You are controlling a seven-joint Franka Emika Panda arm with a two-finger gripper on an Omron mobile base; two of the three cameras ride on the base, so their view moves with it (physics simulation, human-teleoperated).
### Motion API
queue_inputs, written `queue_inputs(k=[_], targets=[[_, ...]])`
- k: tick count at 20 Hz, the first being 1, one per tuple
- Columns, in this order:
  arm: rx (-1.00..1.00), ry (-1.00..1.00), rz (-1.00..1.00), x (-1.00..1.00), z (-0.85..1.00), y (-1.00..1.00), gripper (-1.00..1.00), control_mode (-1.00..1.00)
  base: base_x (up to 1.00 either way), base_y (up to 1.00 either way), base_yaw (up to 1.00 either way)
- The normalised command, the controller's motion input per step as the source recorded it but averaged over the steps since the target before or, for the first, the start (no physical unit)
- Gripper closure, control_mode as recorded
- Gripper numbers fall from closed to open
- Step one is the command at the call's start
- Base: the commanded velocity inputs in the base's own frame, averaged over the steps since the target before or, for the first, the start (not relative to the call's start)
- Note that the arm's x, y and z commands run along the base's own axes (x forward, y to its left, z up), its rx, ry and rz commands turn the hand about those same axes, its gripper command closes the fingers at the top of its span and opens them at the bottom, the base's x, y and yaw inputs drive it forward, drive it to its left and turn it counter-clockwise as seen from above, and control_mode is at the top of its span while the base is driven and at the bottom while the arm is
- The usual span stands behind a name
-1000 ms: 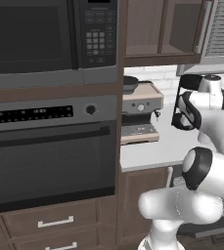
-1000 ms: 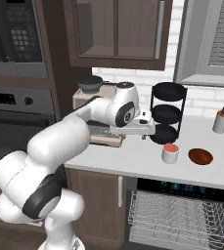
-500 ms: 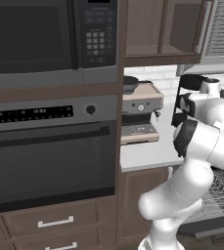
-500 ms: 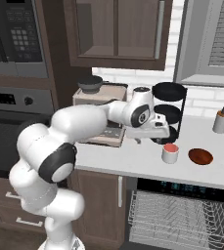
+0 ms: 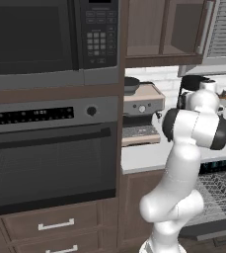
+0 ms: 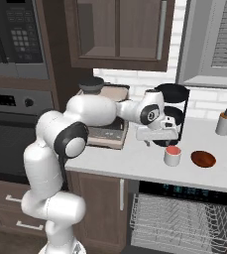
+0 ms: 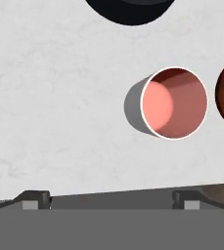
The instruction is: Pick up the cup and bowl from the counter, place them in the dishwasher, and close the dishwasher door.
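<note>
Counter [image 6: 135,163] is pale grey-white under brown cabinets, with white brick behind. On it I see the cup [image 6: 172,156] standing upright, its pink-red inside open to my hand camera [image 7: 174,102], and the bowl [image 6: 203,159] near it on the side away from the arm, cut off at the hand view's edge. My gripper [image 6: 157,140] hangs above the counter beside the cup; its fingers stand wide apart, holding nothing. Below, the dishwasher [image 6: 184,218] shows its wire rack, partly cropped.
</note>
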Motion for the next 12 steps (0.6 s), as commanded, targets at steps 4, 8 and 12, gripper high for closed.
queue_inputs(k=[4,8,12], targets=[[0.00,0.01,0.00,0.33,-0.34,-0.10,-1.00,-1.00,0.00,0.00,0.00],[0.11,-0.06,0.00,0.18,-0.38,-0.27,-1.00,-1.00,0.00,0.00,0.00],[0.15,-0.05,0.00,0.37,-0.32,-0.45,-1.00,-1.00,0.00,0.00,0.00]])
